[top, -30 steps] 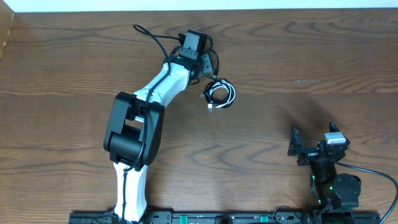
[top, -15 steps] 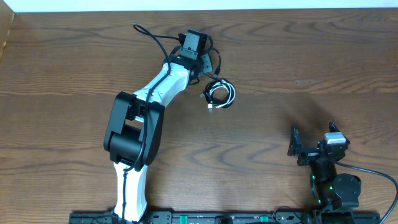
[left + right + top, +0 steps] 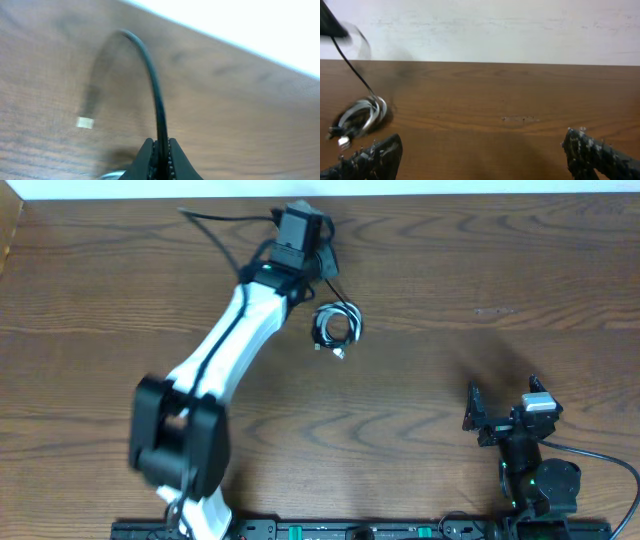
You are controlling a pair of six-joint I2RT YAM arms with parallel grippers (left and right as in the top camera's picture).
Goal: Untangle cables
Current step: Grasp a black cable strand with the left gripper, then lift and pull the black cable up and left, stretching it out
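**Cables** (image 3: 335, 328): thin, floppy cords, white and black, wound into a small loose coil. It is being pulled up from the far middle of the table (image 3: 480, 280), just beside the left arm's wrist. The number of cords in the coil cannot be made out.

**Black cord** (image 3: 152, 80): round and smooth. It rises from the left gripper's tips in an arc and bends over to the left, where its far end blurs out.

**Plug** (image 3: 85, 122): small, pale and squarish, out of focus. Which cord it ends is unclear.

**Left gripper** (image 3: 160, 150): dark fingers pinched tight on the black cord. Only the tips show, cut off by the bottom edge.

**Right gripper** (image 3: 482, 135): black, toothed fingers spread wide with nothing between them. It sits at the table's near right, well apart from the coil.

**Left arm** (image 3: 240, 320): white shell with black joints. Its lower part is smeared in the overhead view.

**Table**: brown wood grain, matte, faintly scuffed.

**Wall** (image 3: 495, 25): pale and plain, behind the table's far edge.
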